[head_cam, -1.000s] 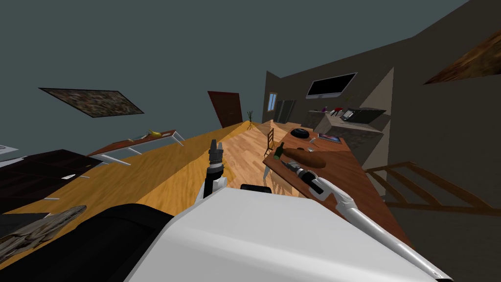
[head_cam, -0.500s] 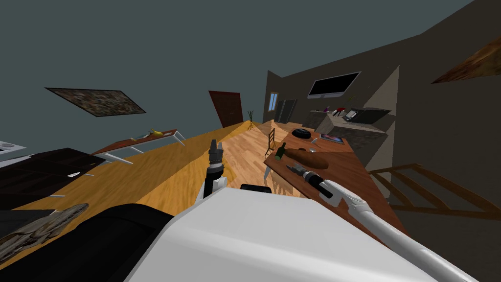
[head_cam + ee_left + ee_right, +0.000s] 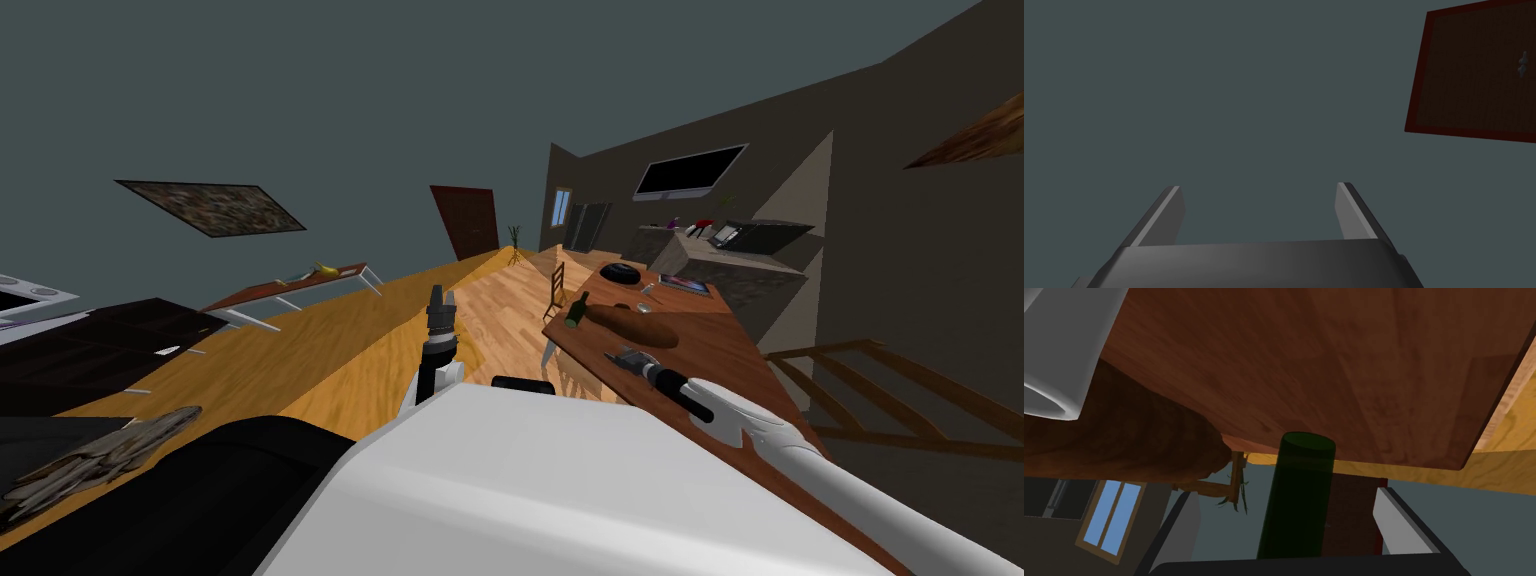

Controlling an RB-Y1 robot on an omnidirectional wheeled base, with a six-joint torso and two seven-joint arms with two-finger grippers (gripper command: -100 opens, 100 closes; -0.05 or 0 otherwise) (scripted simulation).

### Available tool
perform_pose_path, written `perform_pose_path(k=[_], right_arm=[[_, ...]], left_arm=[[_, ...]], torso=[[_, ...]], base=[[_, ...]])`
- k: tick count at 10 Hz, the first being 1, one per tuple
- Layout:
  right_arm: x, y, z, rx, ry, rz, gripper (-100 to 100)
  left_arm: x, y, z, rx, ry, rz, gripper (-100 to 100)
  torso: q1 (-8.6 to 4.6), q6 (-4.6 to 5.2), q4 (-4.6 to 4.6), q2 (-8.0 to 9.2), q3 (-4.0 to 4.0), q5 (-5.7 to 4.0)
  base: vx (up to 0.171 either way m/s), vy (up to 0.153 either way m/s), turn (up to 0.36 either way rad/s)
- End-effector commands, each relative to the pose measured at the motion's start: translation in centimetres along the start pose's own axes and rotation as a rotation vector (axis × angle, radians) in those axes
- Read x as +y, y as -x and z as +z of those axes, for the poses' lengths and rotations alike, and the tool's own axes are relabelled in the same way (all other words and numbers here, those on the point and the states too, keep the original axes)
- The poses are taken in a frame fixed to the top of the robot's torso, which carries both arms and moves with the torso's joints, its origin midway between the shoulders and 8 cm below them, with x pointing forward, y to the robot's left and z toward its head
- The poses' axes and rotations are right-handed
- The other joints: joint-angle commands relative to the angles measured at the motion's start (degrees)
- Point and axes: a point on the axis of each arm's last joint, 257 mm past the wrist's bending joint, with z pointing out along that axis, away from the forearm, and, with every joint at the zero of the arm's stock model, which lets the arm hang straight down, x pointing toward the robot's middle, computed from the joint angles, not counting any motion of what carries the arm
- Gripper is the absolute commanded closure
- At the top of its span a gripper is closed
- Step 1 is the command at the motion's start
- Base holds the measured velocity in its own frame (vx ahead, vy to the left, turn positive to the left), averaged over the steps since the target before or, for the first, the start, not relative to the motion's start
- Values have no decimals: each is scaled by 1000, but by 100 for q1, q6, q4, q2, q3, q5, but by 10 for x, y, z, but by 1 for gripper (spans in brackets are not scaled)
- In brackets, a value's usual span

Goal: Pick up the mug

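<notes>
- One white mug (image 3: 1059, 353), cut off at the frame edge, sits on the wooden table (image 3: 1349, 363) beside one brown loaf (image 3: 1124, 438).
- One green bottle (image 3: 1304, 458) stands beyond the right gripper (image 3: 1286, 495), whose fingers are spread and empty.
- The left gripper (image 3: 1259, 192) is likewise spread and empty.

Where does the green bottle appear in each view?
Head view: green bottle at the table's corner, beside the brown loaf.
Right wrist view: it stands ahead, between the open right gripper's fingers.
Left wrist view: the left gripper, open, points elsewhere.
Shared landmark: the loaf.
</notes>
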Motion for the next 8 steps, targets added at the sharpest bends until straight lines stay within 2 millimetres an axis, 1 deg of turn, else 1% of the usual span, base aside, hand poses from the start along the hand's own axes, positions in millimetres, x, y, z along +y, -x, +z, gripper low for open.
perform_pose_path(k=[1,3,4,5,8], right_arm=[[-18,-27,-15,72,-19,-58,-100],[-49,-57,-37,160,-48,-139,-100],[-60,-70,-46,198,-57,-170,-100],[-60,-70,-46,198,-57,-170,-100],[-90,-99,-73,292,-81,-248,-100]], left_arm=[[0,0,0,0,0,0,0],[0,0,0,0,0,0,0],[0,0,0,0,0,0,0],[0,0,0,0,0,0,0],[0,0,0,0,0,0,0]], torso=[[0,0,0,0,0,0],[1,2,0,2,1,0],[1,0,0,1,0,1],[1,1,1,1,1,1],[-1,-1,0,-1,0,-1]], base=[[-1,21,43],[0,24,29],[-5,23,28],[-3,13,9],[0,18,21]])
